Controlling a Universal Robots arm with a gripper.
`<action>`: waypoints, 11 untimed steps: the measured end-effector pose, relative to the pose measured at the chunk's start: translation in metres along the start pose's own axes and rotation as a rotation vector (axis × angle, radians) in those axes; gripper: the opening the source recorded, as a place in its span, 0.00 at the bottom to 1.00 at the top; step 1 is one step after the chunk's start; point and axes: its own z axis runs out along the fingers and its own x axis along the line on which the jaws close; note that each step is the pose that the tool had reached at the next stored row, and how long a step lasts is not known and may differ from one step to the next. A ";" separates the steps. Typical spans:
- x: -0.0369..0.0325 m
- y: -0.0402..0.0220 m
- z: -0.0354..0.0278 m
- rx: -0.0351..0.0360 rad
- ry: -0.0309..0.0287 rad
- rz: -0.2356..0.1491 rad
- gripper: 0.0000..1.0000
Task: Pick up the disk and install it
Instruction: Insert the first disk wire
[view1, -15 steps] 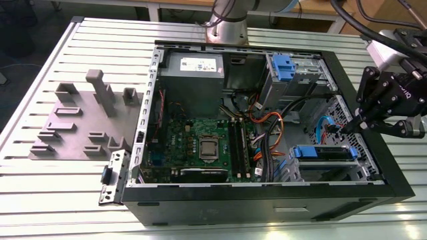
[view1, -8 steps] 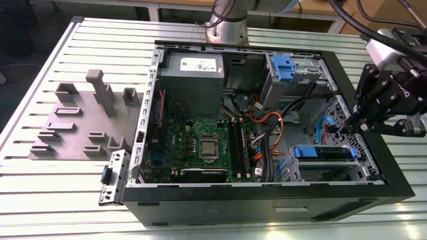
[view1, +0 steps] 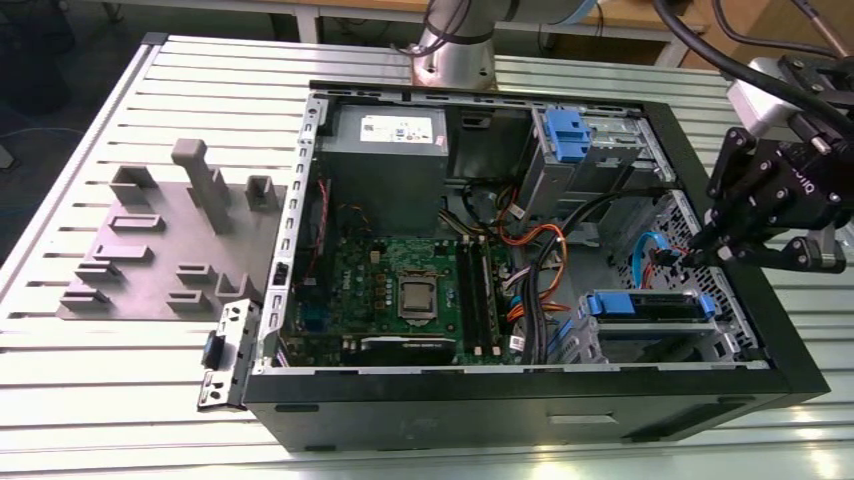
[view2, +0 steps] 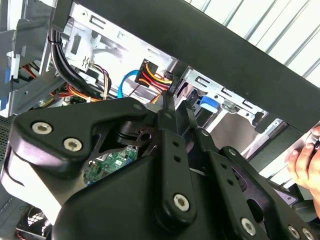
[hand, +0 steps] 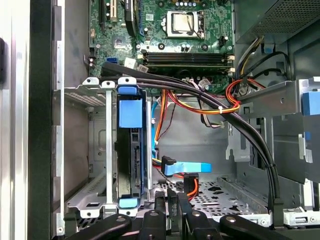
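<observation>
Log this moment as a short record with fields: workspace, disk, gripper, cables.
workspace: open computer case lying on a slatted table, motherboard exposed
disk: blue-framed, seated on edge in the metal drive cage, seen in the first wrist view
gripper: gripper over the case's edge at the exterior view's right, holding nothing
cables: orange and blue leads loose beside the cage

We see a black pincer (view1: 697, 250), a black computer case (view1: 534, 400), a green circuit board (view1: 400, 290), a blue-framed disk (hand: 131, 150), orange wires (hand: 200, 102), and a white ribbed desk (view1: 120, 380).
</observation>
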 end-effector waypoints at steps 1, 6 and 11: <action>0.0000 0.0000 0.0002 0.0000 0.0001 0.000 0.24; -0.0001 0.0004 0.0014 0.0001 0.0005 0.000 0.31; 0.0000 0.0005 0.0039 -0.0006 0.0003 0.000 0.31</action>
